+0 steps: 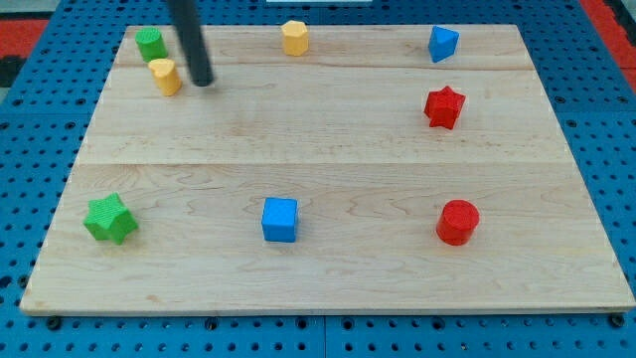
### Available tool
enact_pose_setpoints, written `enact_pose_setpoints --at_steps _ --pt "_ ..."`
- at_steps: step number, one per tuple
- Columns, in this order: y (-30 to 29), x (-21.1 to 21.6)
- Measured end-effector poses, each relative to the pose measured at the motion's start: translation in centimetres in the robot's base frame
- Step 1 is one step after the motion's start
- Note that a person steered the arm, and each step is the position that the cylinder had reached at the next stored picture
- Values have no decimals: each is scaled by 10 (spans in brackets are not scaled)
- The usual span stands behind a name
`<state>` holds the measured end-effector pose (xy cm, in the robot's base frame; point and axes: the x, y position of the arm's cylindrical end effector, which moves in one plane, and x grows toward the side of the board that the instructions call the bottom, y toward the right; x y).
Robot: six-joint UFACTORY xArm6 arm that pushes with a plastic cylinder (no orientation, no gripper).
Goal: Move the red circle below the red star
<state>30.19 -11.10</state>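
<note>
The red circle point(458, 221) lies near the view's lower right of the wooden board point(328, 149). The red star point(444, 106) lies above it, toward the view's upper right, almost in the same column. My tip point(203, 82) is at the view's upper left, far from both red blocks. It stands just right of a yellow block point(165, 76).
A green block point(151, 43) sits at the upper left corner. A yellow hexagon-like block point(295, 37) sits at the top middle, a blue block point(442, 44) at the top right. A green star point(109, 219) lies lower left, a blue cube point(280, 220) bottom middle.
</note>
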Motion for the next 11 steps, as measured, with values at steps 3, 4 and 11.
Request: enact_pose_setpoints --at_steps 3,4,11 --pt "296 144" --pt "321 207" --pt "214 115"
